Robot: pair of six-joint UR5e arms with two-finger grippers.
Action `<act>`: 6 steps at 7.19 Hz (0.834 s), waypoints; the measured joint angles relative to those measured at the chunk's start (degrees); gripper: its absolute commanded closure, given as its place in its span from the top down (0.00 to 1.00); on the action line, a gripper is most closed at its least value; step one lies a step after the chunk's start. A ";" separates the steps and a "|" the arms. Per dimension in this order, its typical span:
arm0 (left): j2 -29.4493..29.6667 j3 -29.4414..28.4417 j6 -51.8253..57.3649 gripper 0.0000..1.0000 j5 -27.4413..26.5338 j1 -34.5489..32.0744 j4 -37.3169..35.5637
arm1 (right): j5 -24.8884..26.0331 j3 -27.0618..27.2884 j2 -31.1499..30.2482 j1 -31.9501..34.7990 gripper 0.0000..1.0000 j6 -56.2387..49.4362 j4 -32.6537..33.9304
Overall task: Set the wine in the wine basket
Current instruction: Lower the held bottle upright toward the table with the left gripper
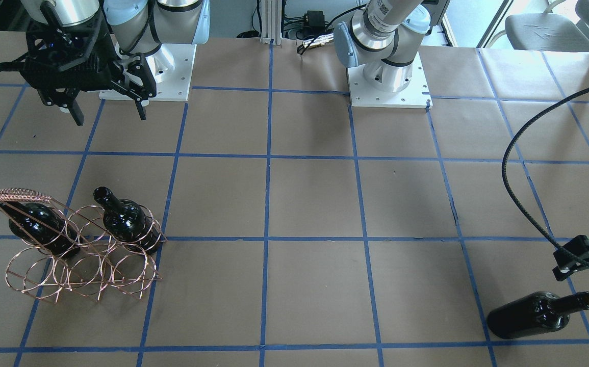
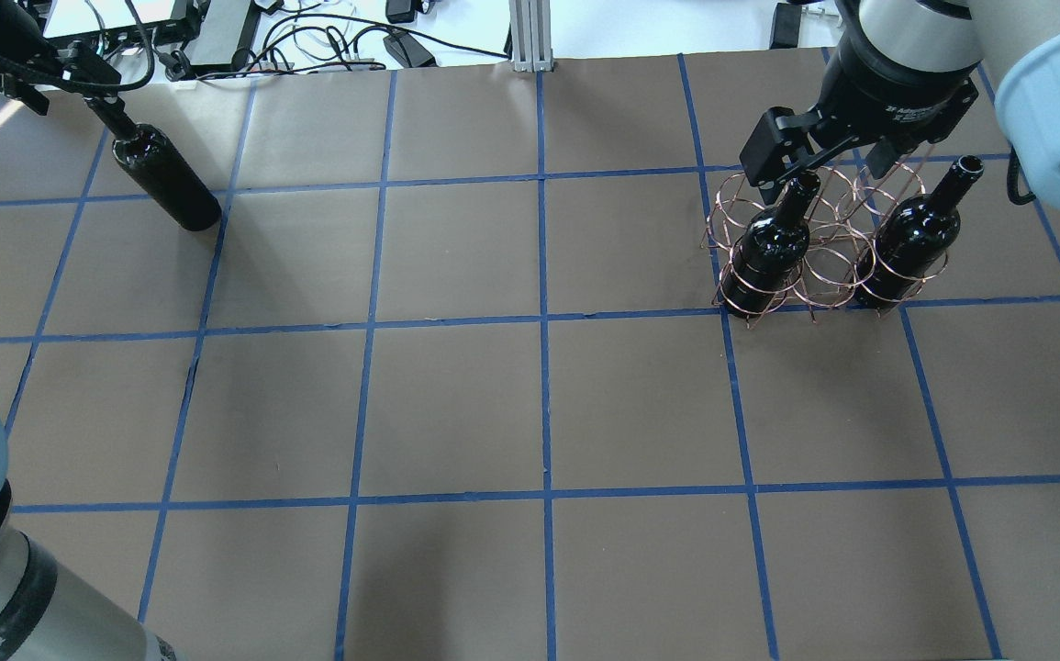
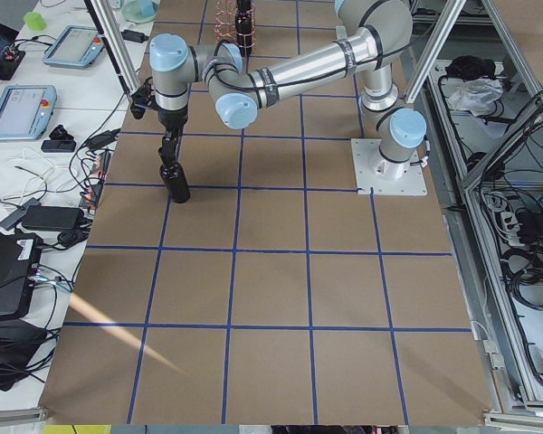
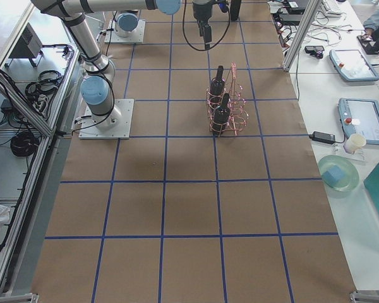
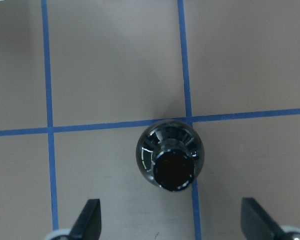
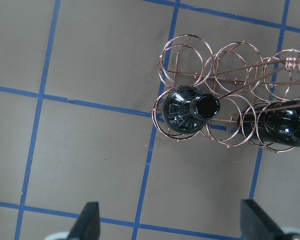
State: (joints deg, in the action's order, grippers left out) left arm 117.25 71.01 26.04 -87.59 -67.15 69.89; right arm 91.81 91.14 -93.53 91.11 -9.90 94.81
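Paper marked with a blue tape grid covers the table (image 2: 456,404). The wine basket (image 1: 82,255) sits on the robot's right side. One row of its hoops holds a bottle (image 1: 123,221) upright at one end and a second bottle (image 1: 36,221) at the other, with an empty hoop between. The wine (image 2: 167,184) stands upright on the table at the robot's left, well apart from the basket. The right gripper (image 6: 169,209) hangs above the basket, fingers spread. The left gripper (image 5: 171,207) hangs over the wine's mouth, fingers spread, clamping nothing.
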 measured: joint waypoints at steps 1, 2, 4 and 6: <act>1.25 -0.87 -0.31 0.93 0.29 0.00 -0.74 | 0.02 0.00 0.06 0.00 1.00 0.00 0.09; 2.44 -1.75 -0.54 0.93 0.85 0.00 -1.20 | 0.08 0.00 0.03 0.00 1.00 0.02 0.09; 3.94 -2.62 -0.88 0.88 1.43 0.00 -1.78 | 0.11 0.00 0.05 0.01 1.00 0.00 0.00; 4.39 -2.76 -1.09 0.83 1.59 0.00 -1.85 | -0.01 0.00 0.04 0.03 1.00 0.05 0.01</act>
State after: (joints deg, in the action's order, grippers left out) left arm 121.64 68.26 24.94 -86.00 -67.15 68.04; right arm 91.80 91.14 -93.49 91.14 -9.85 94.83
